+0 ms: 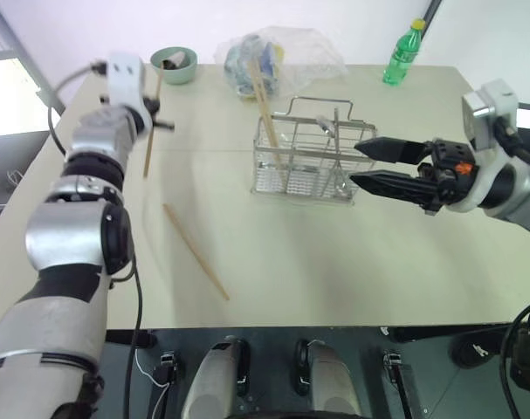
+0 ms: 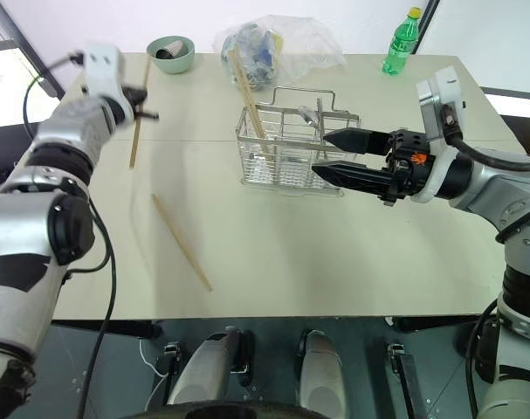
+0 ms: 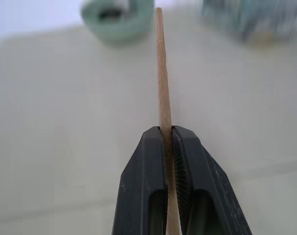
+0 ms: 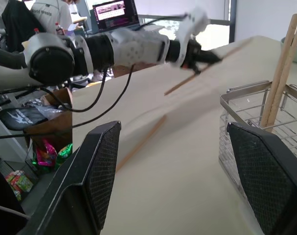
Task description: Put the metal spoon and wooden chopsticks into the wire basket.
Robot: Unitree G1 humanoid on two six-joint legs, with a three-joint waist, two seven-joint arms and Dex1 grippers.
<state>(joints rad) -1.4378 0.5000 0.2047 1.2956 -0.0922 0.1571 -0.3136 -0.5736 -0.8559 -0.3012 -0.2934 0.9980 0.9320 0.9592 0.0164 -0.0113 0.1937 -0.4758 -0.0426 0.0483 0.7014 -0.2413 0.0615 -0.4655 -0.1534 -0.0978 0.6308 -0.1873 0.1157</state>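
My left gripper (image 1: 160, 118) is shut on one wooden chopstick (image 1: 151, 131) and holds it above the table's far left; in the left wrist view the stick (image 3: 161, 73) runs out between the closed fingers (image 3: 148, 166). A second chopstick (image 1: 195, 251) lies flat on the table nearer the front. Two more chopsticks (image 1: 265, 113) lean upright in the left end of the wire basket (image 1: 304, 179). The metal spoon (image 2: 310, 114) stands in the basket too. My right gripper (image 1: 356, 163) is open and level beside the basket's right end, holding nothing.
A pale green bowl (image 1: 174, 63), a crumpled plastic bag (image 1: 278, 52) and a green bottle (image 1: 402, 54) stand along the far edge of the table. Beyond the table's left side, the right wrist view shows a person (image 4: 50, 12) and a laptop (image 4: 114, 12).
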